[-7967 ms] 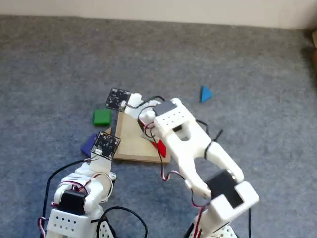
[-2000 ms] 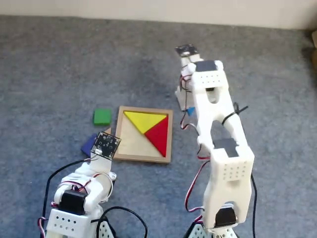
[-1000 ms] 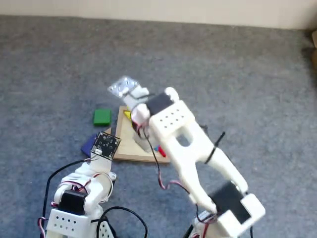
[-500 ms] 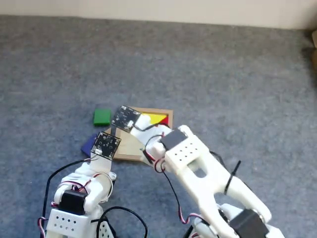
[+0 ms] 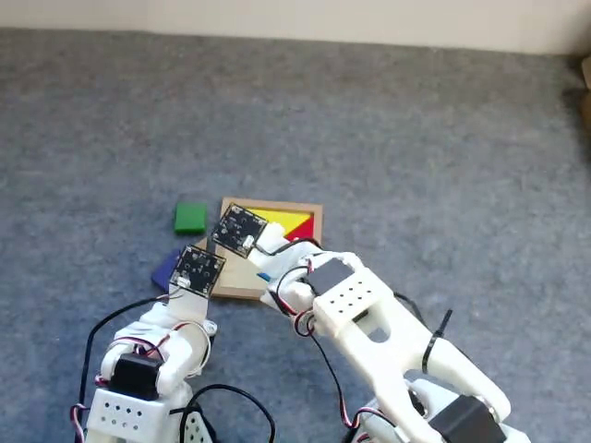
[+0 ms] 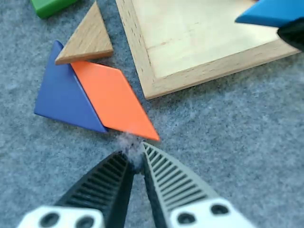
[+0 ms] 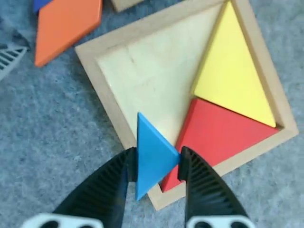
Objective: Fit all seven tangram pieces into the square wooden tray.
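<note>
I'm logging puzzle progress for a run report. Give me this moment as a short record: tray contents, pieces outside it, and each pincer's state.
container: square wooden tray, floor partly bare
in it: yellow triangle and red triangle, edge to edge
right pincer: shut on light blue triangle, over the rim beside the red triangle
left pincer: shut, empty, at the tip of the orange parallelogram
outside: orange parallelogram, dark blue triangle, wooden triangle, green square
placed: two of seven
</note>
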